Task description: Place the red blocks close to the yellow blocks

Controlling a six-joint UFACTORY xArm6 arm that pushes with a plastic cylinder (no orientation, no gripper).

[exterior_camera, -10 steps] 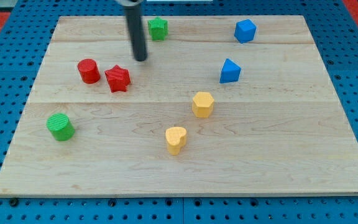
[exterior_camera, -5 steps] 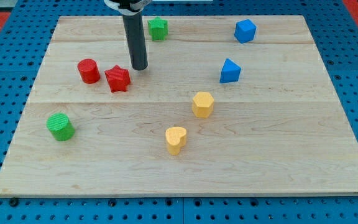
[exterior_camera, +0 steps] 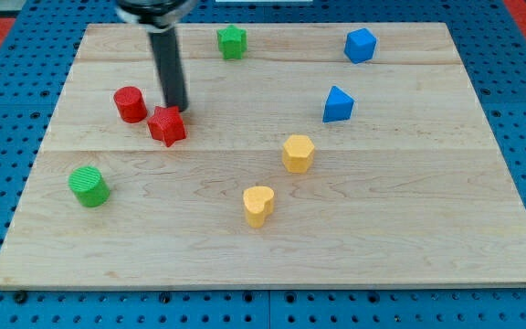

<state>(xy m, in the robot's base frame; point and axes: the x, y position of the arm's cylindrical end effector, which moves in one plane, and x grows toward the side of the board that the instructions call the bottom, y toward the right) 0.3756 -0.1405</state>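
A: Tip (exterior_camera: 177, 107) pos?
B: Touching red star (exterior_camera: 167, 125) at its top edge; red cylinder (exterior_camera: 131, 104) just left. No claw fitted, rod only.
A: Yellow blocks?
B: Yellow hexagon (exterior_camera: 298, 153), yellow heart (exterior_camera: 258, 205) lie right and below.

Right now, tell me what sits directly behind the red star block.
My tip stands just behind the red star block, toward the view's top, seemingly touching. The rod hides a strip of board beyond.

No text, label, brand, number or sign can be read anywhere in the camera view. The blocks and the wooden board (exterior_camera: 409, 228) carry no markings.
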